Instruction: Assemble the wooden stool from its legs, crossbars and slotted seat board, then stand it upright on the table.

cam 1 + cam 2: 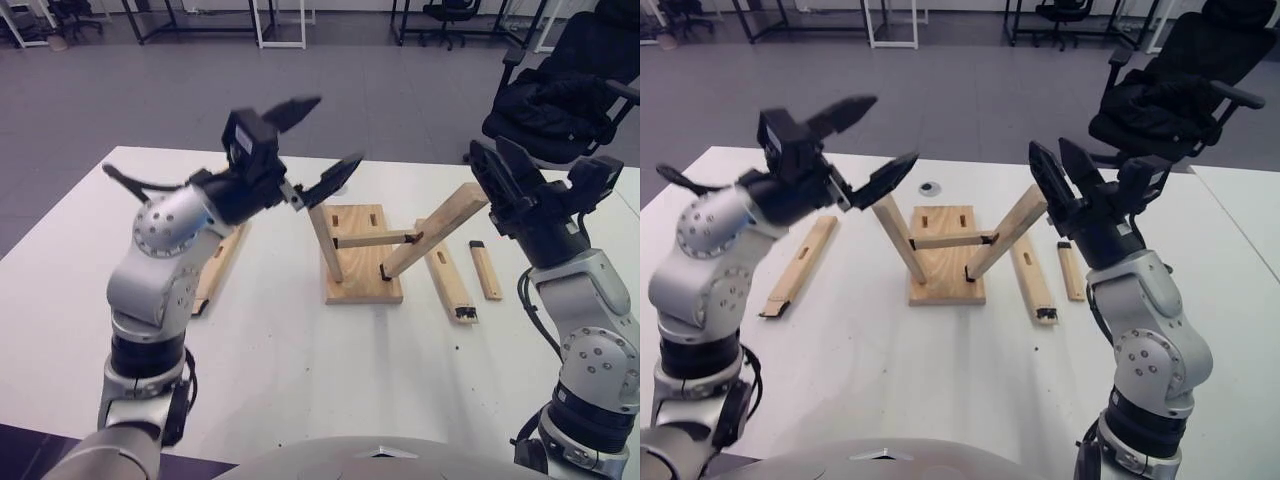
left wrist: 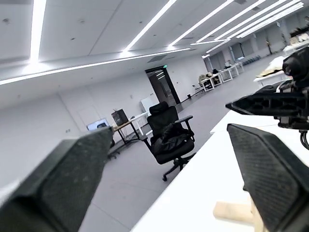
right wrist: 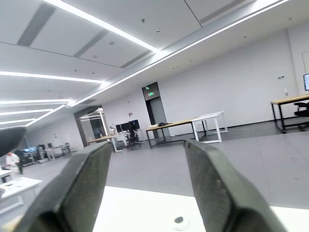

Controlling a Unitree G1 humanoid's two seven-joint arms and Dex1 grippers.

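Observation:
The slotted seat board (image 1: 362,285) lies flat at the table's middle. Two legs rise from it, leaning apart: the left leg (image 1: 325,240) and the right leg (image 1: 435,232), with a crossbar (image 1: 375,239) joining them. My left gripper (image 1: 318,143) hovers open just above the left leg's top, holding nothing. My right gripper (image 1: 497,160) is open too, raised beside the upper end of the right leg. A loose leg (image 1: 450,285) and a short crossbar (image 1: 486,270) lie right of the board. Another loose leg (image 1: 800,265) lies to the left, under my left arm.
A black office chair (image 1: 560,90) with a dark jacket stands off the table's far right corner. A small round grommet (image 1: 930,187) sits in the tabletop behind the board. The near half of the white table (image 1: 300,390) is bare.

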